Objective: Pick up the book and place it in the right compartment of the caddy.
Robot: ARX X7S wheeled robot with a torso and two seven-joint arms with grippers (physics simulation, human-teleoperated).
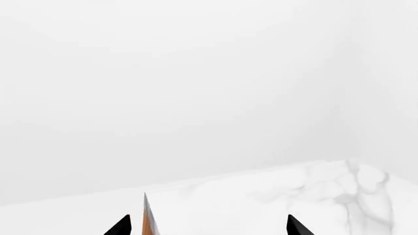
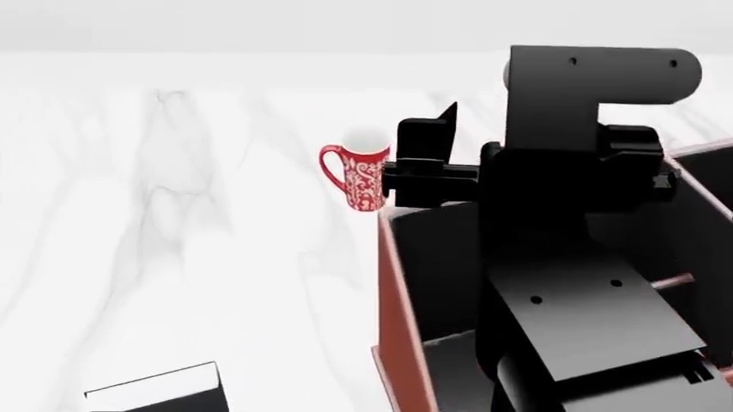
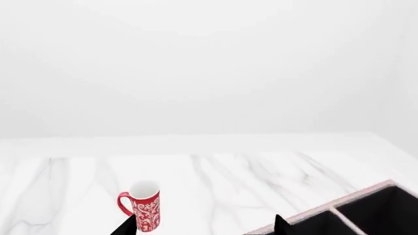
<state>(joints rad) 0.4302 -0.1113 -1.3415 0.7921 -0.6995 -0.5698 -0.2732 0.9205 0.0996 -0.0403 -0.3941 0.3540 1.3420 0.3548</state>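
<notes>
The black book [image 2: 160, 396] with a white page edge stands upright on the marble table at the near left of the head view, cut off by the frame edge. The reddish-brown caddy [image 2: 396, 335] with black-lined compartments stands at the right; its pale rim [image 3: 356, 198] also shows in the right wrist view. My right arm reaches over the caddy. My right gripper [image 2: 435, 129] is above its far left corner, open and empty [image 3: 203, 227]. My left gripper [image 1: 209, 226] is open, holds nothing, and is out of the head view.
A red-and-white patterned mug [image 2: 360, 176] stands upright just beyond the caddy's far left corner, in front of the right gripper [image 3: 145, 205]. A thin orange-and-grey sliver [image 1: 149, 215] shows near one left fingertip; I cannot tell what it is. A table corner [image 1: 353, 161] lies ahead.
</notes>
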